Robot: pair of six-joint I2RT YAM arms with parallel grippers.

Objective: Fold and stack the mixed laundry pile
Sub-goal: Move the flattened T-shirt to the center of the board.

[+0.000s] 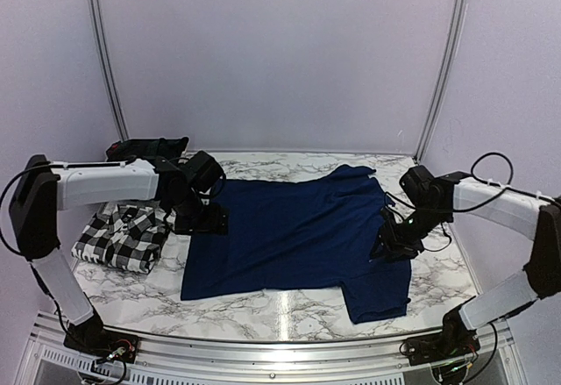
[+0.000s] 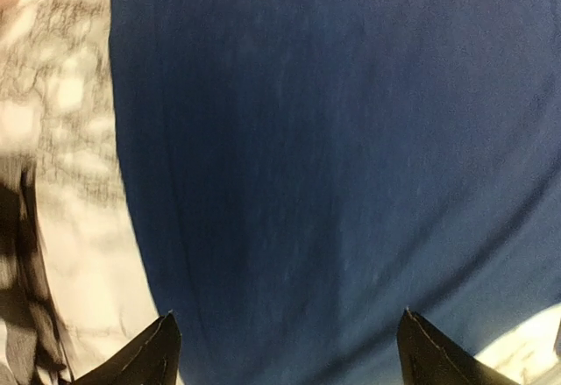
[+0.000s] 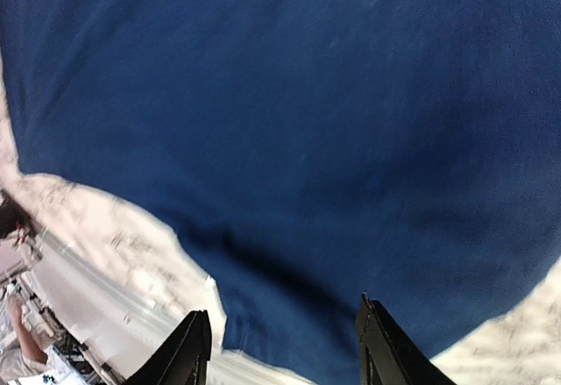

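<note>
Item one, checked shirt (image 1: 123,236): it looks folded and lies at the left edge of the table (image 1: 263,310); we count it done.
Item two, navy T-shirt (image 1: 289,231): spread flat across the middle, one sleeve toward the near right corner, not yet folded.
Item three, dark plaid garment (image 1: 147,149): bunched at the far left corner, and we judge it unhandled.
We reckon roughly a third done; two folds and the stacking remain.
Left gripper (image 1: 203,220): arm reaching in low over the T-shirt's left edge, jaws wide apart, nothing between them.
Right gripper (image 1: 390,246): arm bent down at the T-shirt's right side by the sleeve, jaws parted, nothing held.
</note>
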